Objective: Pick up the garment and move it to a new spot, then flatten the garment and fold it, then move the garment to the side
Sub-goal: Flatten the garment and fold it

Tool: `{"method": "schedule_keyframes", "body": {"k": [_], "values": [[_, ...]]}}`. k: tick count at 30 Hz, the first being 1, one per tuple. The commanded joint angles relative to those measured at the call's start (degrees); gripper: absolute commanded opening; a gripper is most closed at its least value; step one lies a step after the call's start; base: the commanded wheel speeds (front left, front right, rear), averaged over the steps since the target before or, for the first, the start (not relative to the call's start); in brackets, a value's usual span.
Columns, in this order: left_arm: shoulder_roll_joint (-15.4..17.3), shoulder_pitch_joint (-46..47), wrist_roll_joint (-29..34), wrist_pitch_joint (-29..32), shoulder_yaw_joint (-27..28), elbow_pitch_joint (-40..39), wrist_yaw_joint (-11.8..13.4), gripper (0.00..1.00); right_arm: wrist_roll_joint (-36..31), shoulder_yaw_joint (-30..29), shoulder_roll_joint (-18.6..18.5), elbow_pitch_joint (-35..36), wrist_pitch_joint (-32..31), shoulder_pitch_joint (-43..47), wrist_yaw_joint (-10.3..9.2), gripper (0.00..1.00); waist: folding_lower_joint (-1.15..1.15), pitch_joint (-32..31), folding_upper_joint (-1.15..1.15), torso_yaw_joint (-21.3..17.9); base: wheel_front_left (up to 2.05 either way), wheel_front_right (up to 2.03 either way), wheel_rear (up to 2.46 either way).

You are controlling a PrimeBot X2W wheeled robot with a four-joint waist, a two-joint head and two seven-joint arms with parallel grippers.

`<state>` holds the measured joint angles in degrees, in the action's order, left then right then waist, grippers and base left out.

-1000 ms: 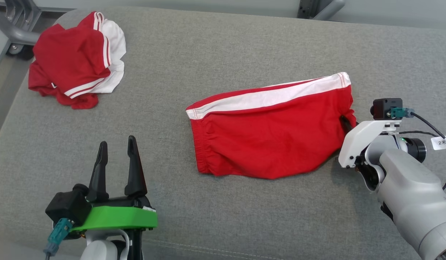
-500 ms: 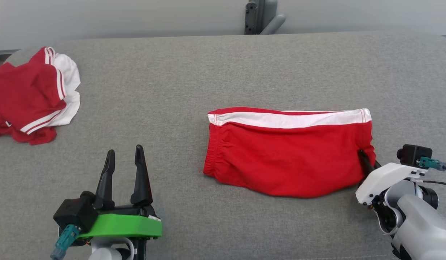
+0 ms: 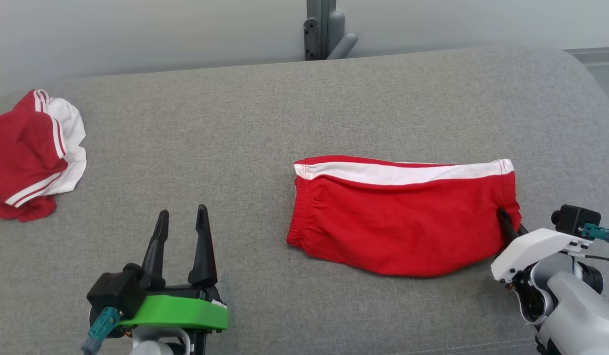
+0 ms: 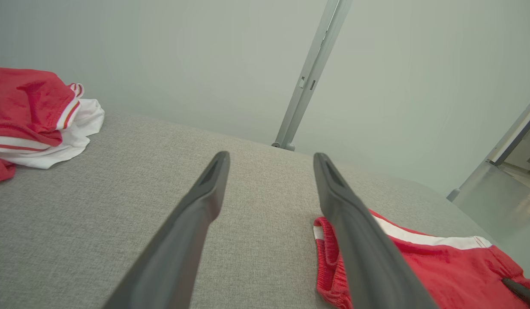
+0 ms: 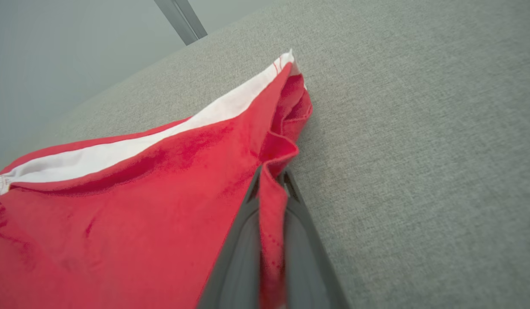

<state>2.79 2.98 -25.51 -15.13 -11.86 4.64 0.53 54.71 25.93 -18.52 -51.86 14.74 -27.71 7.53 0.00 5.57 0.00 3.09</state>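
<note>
The big grey cushion (image 3: 265, 123) spreads across the whole head view, and it is bare fabric all round the work. Right of centre lies the garment (image 3: 398, 227), a pair of red shorts with a white stripe along the upper edge. They lie flat and doubled over, with the gathered waistband toward the middle of the frame. Far off at the left edge sits a rumpled heap of red and white clothes (image 3: 28, 153), well apart from the action.

Lower right, the right gripper (image 3: 504, 217) reaches in to the shorts' right-hand end. The right wrist view shows it plainly: the two dark fingers are pressed together on a fold of red hem (image 5: 271, 201), with cloth pinched between them. At lower left the left gripper (image 3: 182, 211) hovers with its fingers spread and nothing between them, near the waistband but not touching it.

With the folding still under way, this looks like another fold. It is a one-corner hold, so the call is for a low, slow lift with the pinch kept firm. Bring the end over along the length of the shorts so the layers stay stacked. A quick jerk could peel the top layer open. The free gripper could take the waistband end to keep it still.
</note>
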Motion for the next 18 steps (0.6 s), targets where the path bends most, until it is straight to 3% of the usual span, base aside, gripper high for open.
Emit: {"method": "schedule_keyframes", "body": {"k": [1, 8, 18], "values": [[0.2, -0.4, 0.2, 0.0, 0.0, 0.3, -0.1, 1.0, -0.8, -0.4, -0.3, 0.4, 0.5, -0.5, -0.08, 0.0, 0.0, -0.4, 0.0, 0.5, 0.0, 0.0, 0.0], [0.2, -0.9, -0.6, 0.0, -0.3, 0.7, -0.1, 1.0, -4.2, 0.5, 1.4, 5.2, -0.1, -3.3, -0.06, 0.0, 0.0, -1.6, 0.0, 2.5, 0.0, 0.0, 0.0], [0.2, -0.9, -1.4, 0.0, -1.3, 0.7, 0.2, 1.0, -8.5, 4.0, 9.0, 9.9, -4.6, -6.3, -0.06, 0.0, 0.0, -2.6, 0.0, 6.5, 0.0, 0.0, 0.0]]}}
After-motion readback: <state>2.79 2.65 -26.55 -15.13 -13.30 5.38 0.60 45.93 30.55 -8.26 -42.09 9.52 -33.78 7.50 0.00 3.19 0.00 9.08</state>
